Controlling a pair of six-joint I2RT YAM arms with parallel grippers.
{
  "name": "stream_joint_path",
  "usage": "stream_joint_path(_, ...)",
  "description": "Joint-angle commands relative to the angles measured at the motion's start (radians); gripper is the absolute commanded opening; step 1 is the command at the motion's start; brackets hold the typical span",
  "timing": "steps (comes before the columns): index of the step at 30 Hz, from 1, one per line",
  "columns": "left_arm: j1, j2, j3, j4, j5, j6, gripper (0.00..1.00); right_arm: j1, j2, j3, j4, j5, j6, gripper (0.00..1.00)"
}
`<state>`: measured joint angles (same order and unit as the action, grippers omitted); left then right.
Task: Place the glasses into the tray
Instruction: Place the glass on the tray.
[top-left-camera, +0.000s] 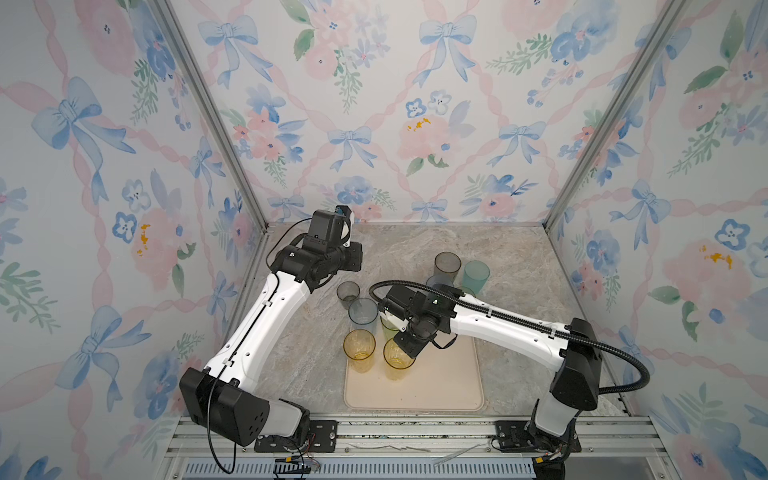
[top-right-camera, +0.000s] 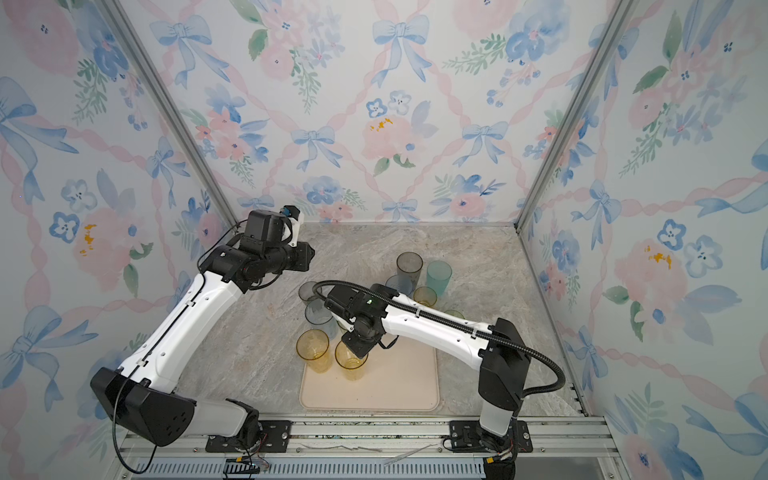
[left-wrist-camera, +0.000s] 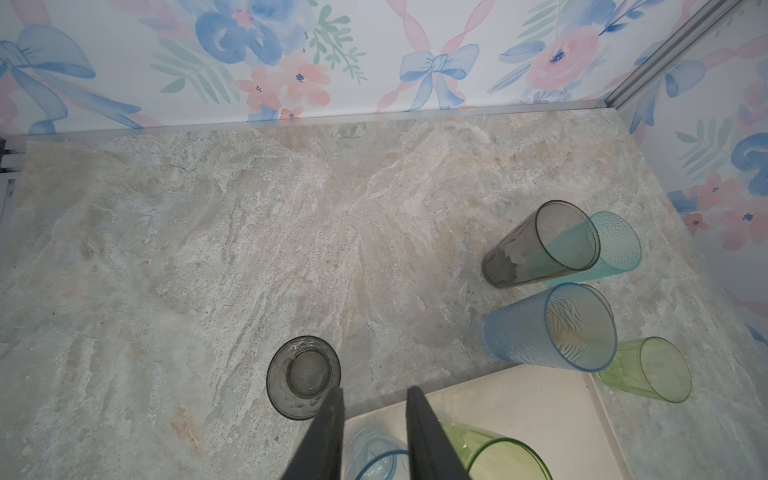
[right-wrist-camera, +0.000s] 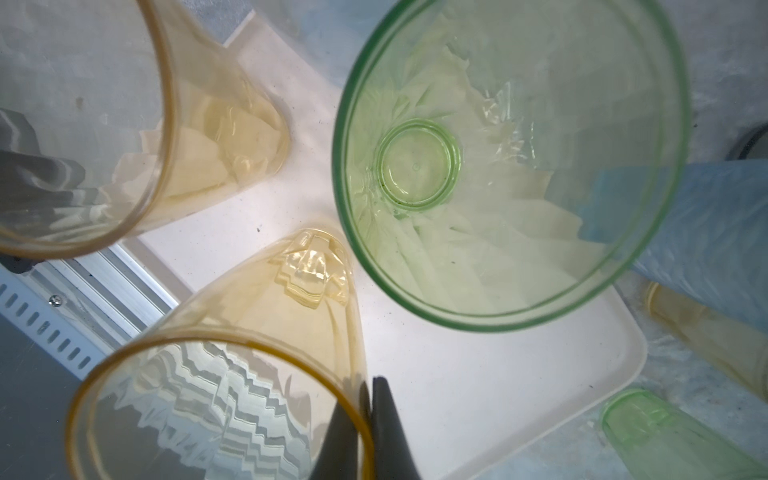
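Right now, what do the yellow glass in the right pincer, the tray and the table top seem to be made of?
Yellow glass: probably tinted clear plastic, glossy; thin wall, moulded zigzag ribs show through.
Tray: likely plastic or silicone, cream, matte; no glare, soft rounded rim.
Table top: stone-look, grey-beige veins, dull; real stone or printed laminate, I cannot tell.

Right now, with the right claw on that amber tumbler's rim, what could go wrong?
1. The right claw pinches only one rim wall of the amber tumbler; it may tilt or slip when moved.
2. The green tumbler and second amber tumbler stand close by on the tray; a sideways pull could knock them over.
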<state>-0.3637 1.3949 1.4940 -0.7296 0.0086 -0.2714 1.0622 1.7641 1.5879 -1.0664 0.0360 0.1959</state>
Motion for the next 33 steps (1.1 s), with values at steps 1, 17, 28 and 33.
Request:
stream_joint_path(1,0.012,-0.014,-0.016,0.0,0.004,0.019,0.29,-0.008,0.022,0.045,-0.023,-0.019,-0.015,0.0)
stream_joint_path(17,0.044,-0.005,-0.015,0.0,0.025,0.038,0.29,-0.009,0.072,0.08,-0.034,-0.013,-0.013,0.01)
stream_joint_path(28,0.062,-0.001,-0.019,0.0,0.04,0.054,0.29,-0.012,0.093,0.107,-0.046,0.001,-0.005,0.07)
stream_joint_path(33,0.069,0.001,-0.018,0.0,0.045,0.06,0.29,-0.015,0.101,0.115,-0.047,0.004,0.0,0.07)
